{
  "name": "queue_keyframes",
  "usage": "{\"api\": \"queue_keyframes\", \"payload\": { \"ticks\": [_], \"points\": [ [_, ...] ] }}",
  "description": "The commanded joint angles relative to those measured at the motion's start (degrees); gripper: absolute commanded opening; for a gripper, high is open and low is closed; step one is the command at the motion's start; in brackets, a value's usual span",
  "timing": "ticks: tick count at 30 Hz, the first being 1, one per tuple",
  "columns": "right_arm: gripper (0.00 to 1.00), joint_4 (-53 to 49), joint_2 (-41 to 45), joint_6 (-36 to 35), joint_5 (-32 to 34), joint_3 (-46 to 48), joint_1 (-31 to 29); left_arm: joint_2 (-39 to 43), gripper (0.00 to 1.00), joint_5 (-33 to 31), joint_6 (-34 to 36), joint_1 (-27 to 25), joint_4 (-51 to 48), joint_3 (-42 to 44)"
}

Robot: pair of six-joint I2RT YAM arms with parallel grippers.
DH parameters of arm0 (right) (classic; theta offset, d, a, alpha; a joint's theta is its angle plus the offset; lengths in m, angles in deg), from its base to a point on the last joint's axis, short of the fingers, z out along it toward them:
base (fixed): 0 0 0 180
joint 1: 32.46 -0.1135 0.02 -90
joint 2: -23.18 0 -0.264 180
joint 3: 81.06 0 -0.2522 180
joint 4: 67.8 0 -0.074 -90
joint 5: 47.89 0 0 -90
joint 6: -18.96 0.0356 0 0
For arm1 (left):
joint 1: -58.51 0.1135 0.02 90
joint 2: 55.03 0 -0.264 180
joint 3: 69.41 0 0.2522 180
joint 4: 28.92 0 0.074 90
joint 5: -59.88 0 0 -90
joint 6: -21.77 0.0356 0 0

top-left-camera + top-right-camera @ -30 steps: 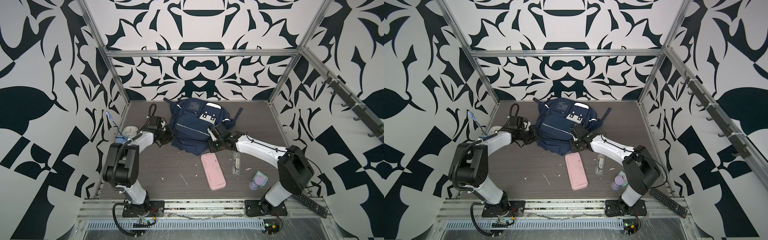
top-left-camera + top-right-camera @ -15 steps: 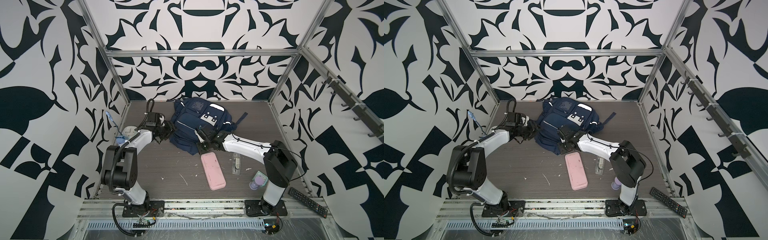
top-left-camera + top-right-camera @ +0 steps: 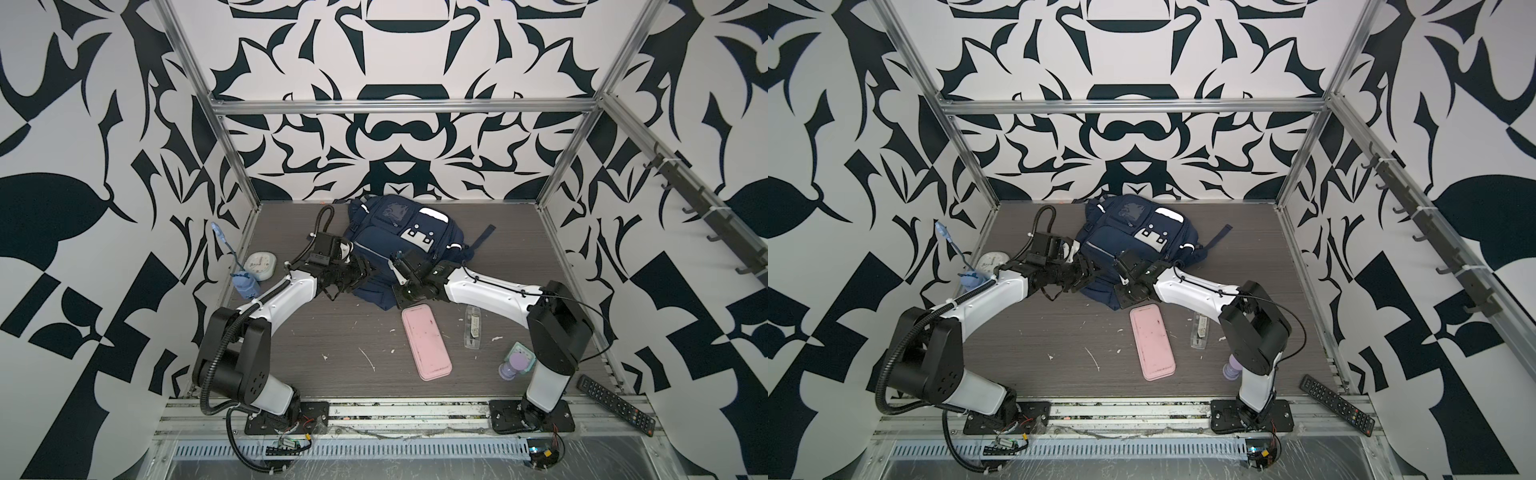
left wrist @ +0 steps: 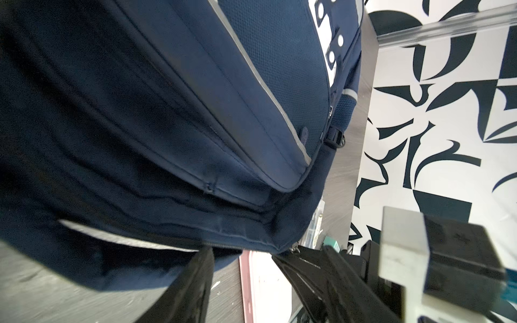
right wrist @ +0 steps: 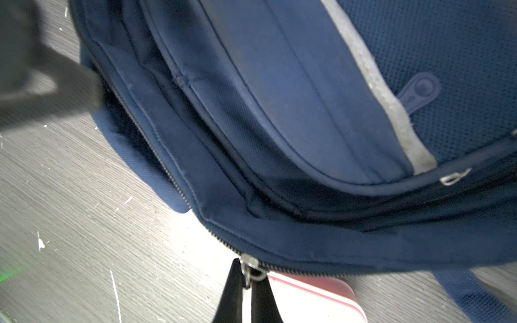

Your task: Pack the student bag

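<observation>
The student bag (image 3: pixel 405 245) (image 3: pixel 1138 243), a navy backpack with white strips, lies flat at the back middle of the table in both top views. My right gripper (image 5: pixel 247 282) (image 3: pixel 397 296) is shut on the metal zip pull (image 5: pixel 249 270) at the bag's near edge, and the zip stands open to the left of the pull. At the bag's left side my left gripper (image 4: pixel 251 265) (image 3: pixel 365 270) is open with nothing in it. One of its fingers (image 4: pixel 195 279) lies by the bag's (image 4: pixel 167 112) lower edge.
A pink case (image 3: pixel 426 340) (image 3: pixel 1152 340) lies just in front of the bag, with a clear plastic box (image 3: pixel 472 328) to its right. A purple bottle (image 3: pixel 509 368) and a remote (image 3: pixel 615 409) are at the front right. A white clock (image 3: pixel 261 266) sits by the left wall.
My left gripper has opened and let go of the bag. My right gripper has moved left along the bag's near edge with the zip pull in it.
</observation>
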Motion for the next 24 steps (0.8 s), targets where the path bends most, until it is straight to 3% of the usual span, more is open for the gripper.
{"api": "queue_keyframes", "payload": {
  "ticks": [1, 16, 24],
  "points": [
    [0.00, 0.6, 1.7, -0.4, -0.1, -2.1, -0.9, -1.6, 0.64, 1.0, -3.4, -0.5, 2.7, 1.2],
    [0.00, 0.3, 2.2, -0.2, 0.1, -2.1, -1.3, -4.4, 0.64, 1.3, -5.5, -1.6, 5.4, 2.6],
    [0.00, 0.2, 2.3, -0.2, 0.2, -2.0, -1.9, -7.8, 0.59, 1.3, -5.4, -1.6, 7.0, 1.6]
  ]
}}
